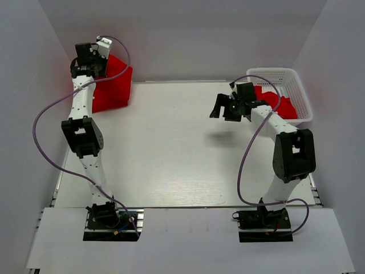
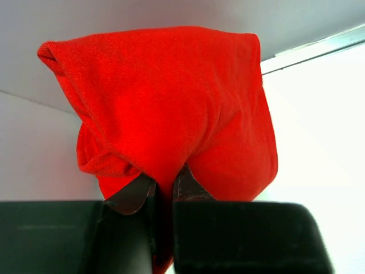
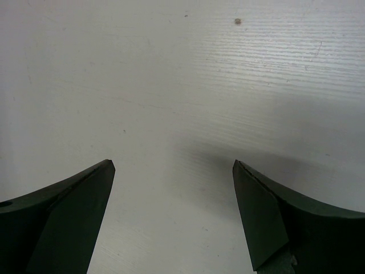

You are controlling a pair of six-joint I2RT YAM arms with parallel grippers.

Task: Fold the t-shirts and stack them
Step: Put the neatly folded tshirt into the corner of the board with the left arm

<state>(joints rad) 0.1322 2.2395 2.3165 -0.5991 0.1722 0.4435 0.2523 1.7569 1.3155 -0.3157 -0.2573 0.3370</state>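
Pinching a folded red t-shirt in the left gripper — holding the right gripper wide apart above the desk.

You had one red t-shirt hanging folded at the table's far-left corner. Other red t-shirts lay crumpled in the basket.

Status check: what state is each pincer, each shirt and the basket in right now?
left pincer: shut on held t-shirt.
held t-shirt: folded, compact.
right pincer: open, empty, over table.
basket: upright, holds crumpled t-shirts.
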